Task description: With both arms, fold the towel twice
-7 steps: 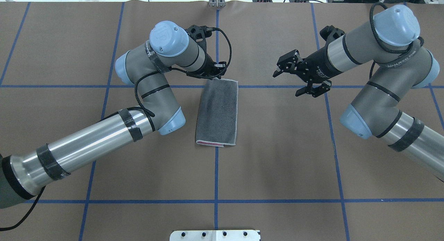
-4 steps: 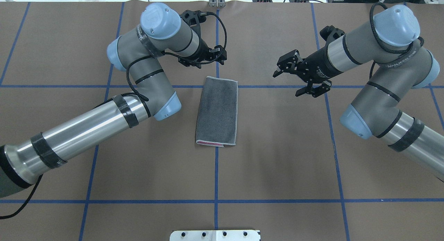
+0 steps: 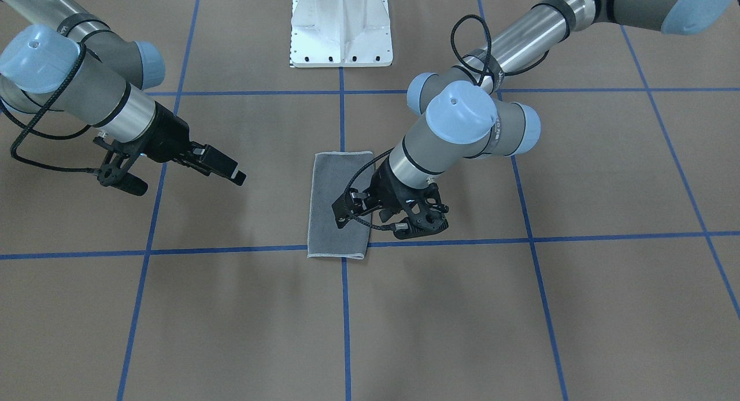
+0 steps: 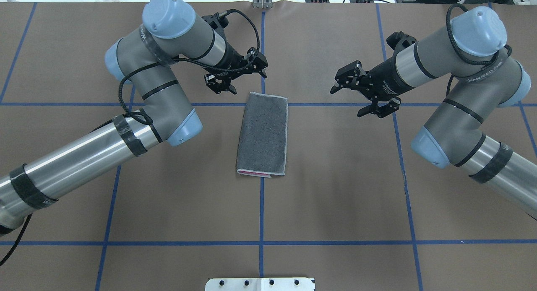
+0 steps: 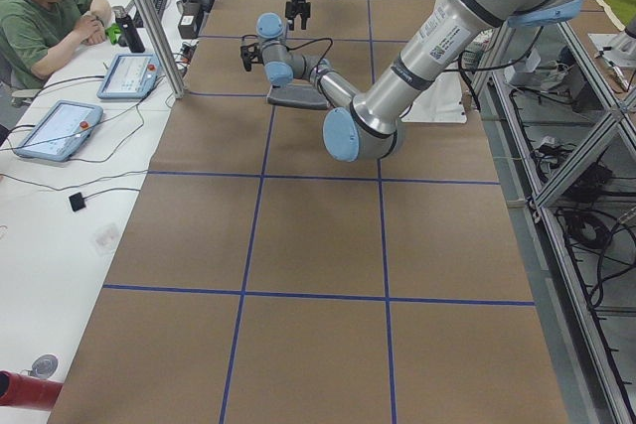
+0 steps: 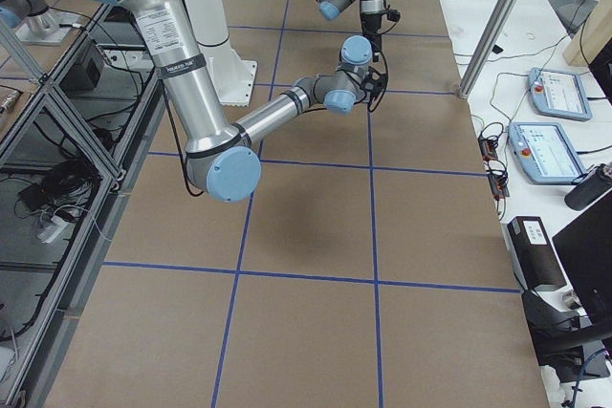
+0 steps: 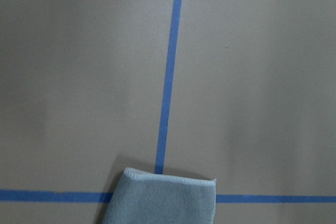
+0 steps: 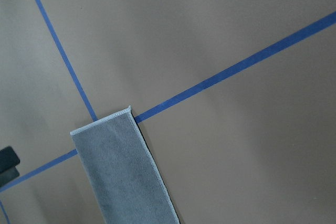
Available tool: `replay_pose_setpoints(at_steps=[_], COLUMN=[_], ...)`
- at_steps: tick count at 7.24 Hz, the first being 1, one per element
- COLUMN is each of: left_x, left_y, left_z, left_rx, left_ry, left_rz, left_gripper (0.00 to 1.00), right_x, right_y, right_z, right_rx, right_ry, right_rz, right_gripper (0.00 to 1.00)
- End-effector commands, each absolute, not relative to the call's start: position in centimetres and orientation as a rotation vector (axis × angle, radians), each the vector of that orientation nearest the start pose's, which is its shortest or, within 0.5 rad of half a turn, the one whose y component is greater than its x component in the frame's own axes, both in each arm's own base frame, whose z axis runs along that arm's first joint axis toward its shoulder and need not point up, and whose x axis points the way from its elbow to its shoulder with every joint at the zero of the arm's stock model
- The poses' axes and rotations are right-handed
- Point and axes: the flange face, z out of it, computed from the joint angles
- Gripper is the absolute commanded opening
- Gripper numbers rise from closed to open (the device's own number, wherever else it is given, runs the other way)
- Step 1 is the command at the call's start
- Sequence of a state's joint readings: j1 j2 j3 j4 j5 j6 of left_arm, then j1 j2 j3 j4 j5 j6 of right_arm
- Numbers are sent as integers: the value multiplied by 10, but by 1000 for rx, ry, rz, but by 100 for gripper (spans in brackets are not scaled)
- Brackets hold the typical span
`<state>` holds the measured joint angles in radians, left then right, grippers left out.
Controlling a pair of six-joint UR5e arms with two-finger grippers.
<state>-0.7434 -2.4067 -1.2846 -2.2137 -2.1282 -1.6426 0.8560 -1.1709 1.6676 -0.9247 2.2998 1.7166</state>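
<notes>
The towel (image 4: 262, 133) lies flat at the table's middle, folded into a rectangle. Its dark grey face is up and a pink edge shows at its near end. It also shows in the front view (image 3: 335, 204), the left wrist view (image 7: 163, 200) and the right wrist view (image 8: 123, 177). My left gripper (image 4: 241, 77) is open and empty, above the table just beyond the towel's far left corner. My right gripper (image 4: 348, 99) is open and empty, hovering to the right of the towel's far end, well apart from it.
Brown paper with blue tape grid lines (image 4: 261, 207) covers the table. The white bolted pedestal base (image 3: 341, 28) stands at the robot's edge. An operator (image 5: 40, 7) sits at a side table with tablets (image 5: 129, 74) beyond the far edge.
My left gripper has let go of the towel's far corner, opened and drawn up and to the left. The towel and my right arm have not moved.
</notes>
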Motion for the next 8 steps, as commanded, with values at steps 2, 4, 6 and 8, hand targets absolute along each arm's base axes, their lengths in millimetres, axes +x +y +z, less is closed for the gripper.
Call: replay_pose_setpoints(at_steps=[2,4,6,8], left_x=[494,544,567,571], left_y=[-520,-467,-441,-404], left_z=[218,219,217,194], left_rx=[-262,-291,-313,-316], left_ry=[1260,1250,1222,1178], left_rz=[-658,-759,-810,-802], left_gripper=[99,99,99,99], right_x=[-355,-355,-354,-353], right_y=[-511,-512,-513,-513], right_z=[307,308,308,308], right_rx=[-227,-228,-226,-225], right_ry=[-1250,-1247,-1248,-1248], right_rz=[447,450,450,451], right_gripper=[100,100,100,100])
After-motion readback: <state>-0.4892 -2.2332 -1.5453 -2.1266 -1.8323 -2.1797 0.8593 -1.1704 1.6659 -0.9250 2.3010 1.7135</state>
